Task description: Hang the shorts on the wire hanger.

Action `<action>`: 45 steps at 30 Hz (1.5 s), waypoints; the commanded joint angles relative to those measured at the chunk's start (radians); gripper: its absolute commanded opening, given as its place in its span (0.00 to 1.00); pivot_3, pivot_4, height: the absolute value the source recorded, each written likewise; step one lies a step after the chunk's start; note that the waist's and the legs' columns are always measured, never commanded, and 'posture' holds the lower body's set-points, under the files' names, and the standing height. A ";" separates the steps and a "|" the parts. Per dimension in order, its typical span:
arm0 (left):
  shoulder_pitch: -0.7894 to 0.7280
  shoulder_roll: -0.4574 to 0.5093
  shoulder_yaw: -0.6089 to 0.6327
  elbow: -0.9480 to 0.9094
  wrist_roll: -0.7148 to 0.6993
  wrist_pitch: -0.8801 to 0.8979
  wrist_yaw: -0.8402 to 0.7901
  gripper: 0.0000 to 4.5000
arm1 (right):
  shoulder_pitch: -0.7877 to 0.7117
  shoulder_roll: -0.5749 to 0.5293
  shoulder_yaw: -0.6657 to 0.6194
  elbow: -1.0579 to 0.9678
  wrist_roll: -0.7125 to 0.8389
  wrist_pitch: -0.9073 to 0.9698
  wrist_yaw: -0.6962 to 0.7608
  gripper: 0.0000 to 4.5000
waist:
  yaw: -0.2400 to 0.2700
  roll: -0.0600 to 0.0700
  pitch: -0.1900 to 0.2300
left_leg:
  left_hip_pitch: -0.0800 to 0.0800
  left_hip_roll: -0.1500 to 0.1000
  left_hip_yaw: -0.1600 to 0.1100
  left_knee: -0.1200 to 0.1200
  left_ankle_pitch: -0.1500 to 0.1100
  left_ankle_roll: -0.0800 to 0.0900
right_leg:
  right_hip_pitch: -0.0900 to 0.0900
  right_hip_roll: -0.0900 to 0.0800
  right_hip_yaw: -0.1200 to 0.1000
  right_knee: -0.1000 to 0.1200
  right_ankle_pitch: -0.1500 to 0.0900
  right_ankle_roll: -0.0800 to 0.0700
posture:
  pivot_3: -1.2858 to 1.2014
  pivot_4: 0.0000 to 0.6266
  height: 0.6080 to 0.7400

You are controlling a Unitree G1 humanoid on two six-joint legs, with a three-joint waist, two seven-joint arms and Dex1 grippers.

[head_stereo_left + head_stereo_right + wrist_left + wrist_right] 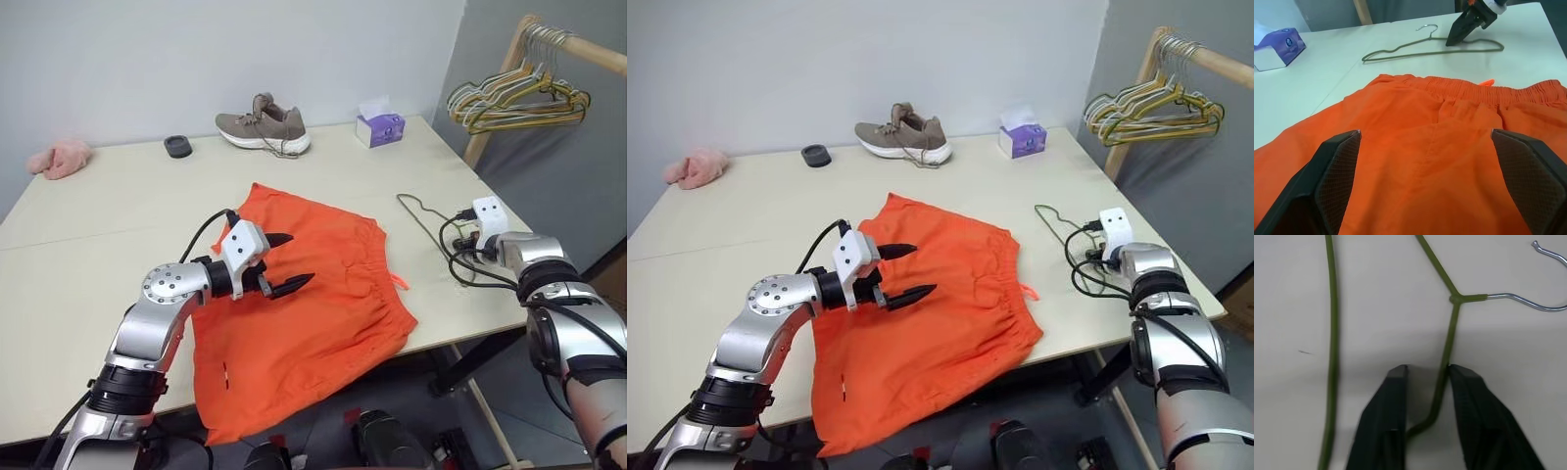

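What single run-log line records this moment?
left gripper: open above shorts | right gripper: straddling wire hanger arm on table

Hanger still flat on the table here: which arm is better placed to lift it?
Right. The right gripper already straddles the wire hanger, fingers nearly closed around one wire. The left gripper hovers open over the shorts.

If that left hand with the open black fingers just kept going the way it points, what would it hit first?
Most likely the shorts: the left hand hovers over them, tilted slightly down toward the waistband. Beyond lies the wire hanger, but depth is hard to judge.
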 commanded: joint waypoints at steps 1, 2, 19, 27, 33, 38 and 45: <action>0.000 -0.001 0.012 -0.035 0.000 -0.022 0.005 1.00 | 0.029 0.004 -0.033 0.059 0.007 0.043 -0.089 0.01 | 0.002 -0.001 0.000 | 0.002 0.000 0.000 0.000 0.000 0.000 | 0.002 0.000 0.000 -0.001 0.000 0.000 | 0.44 0.08 1.00; 0.000 -0.001 0.012 -0.035 0.000 -0.023 0.005 1.00 | 0.028 0.009 -0.041 0.057 0.011 0.032 -0.111 0.00 | 0.001 -0.001 -0.001 | 0.004 0.000 0.000 0.000 0.000 0.000 | 0.004 0.000 0.000 -0.001 0.000 0.000 | 0.44 0.08 1.00; -0.081 -0.010 0.096 0.088 -0.007 0.002 0.119 1.00 | 0.197 -0.069 0.130 -0.603 -0.107 -0.447 0.076 0.00 | -0.024 0.002 0.001 | -0.007 0.000 0.004 -0.001 0.000 0.000 | -0.009 0.001 0.006 0.000 0.001 0.002 | 0.43 0.09 1.00; -0.212 0.029 0.155 0.186 -0.147 0.228 0.022 1.00 | 0.333 -0.111 0.195 -0.913 -0.144 -0.720 0.140 0.00 | -0.030 0.003 0.002 | -0.007 0.000 0.005 0.000 0.000 0.000 | -0.009 0.001 0.007 0.001 0.001 0.003 | 0.43 0.09 1.00; -0.262 0.166 0.060 0.254 -0.120 0.275 -0.196 1.00 | 0.313 -0.117 0.250 -1.001 -0.154 -0.951 0.180 0.00 | -0.052 0.003 0.002 | -0.007 0.001 0.004 -0.001 0.000 0.000 | -0.010 0.002 0.006 0.000 0.001 0.002 | 0.43 0.08 1.00; -0.278 0.155 0.035 0.274 -0.096 0.235 -0.223 1.00 | 0.307 -0.113 0.273 -1.013 -0.144 -1.023 0.218 0.00 | -0.052 0.003 0.002 | -0.007 0.001 0.004 -0.001 0.000 0.000 | -0.009 0.001 0.006 0.000 0.001 0.002 | 0.43 0.08 1.00; -0.186 0.216 0.013 0.111 -0.221 0.392 -0.409 1.00 | 0.292 -0.098 0.284 -1.014 -0.139 -1.067 0.246 0.00 | -0.057 0.003 0.002 | -0.007 0.001 0.004 -0.001 0.000 0.000 | -0.010 0.001 0.006 0.001 0.001 0.002 | 0.42 0.08 1.00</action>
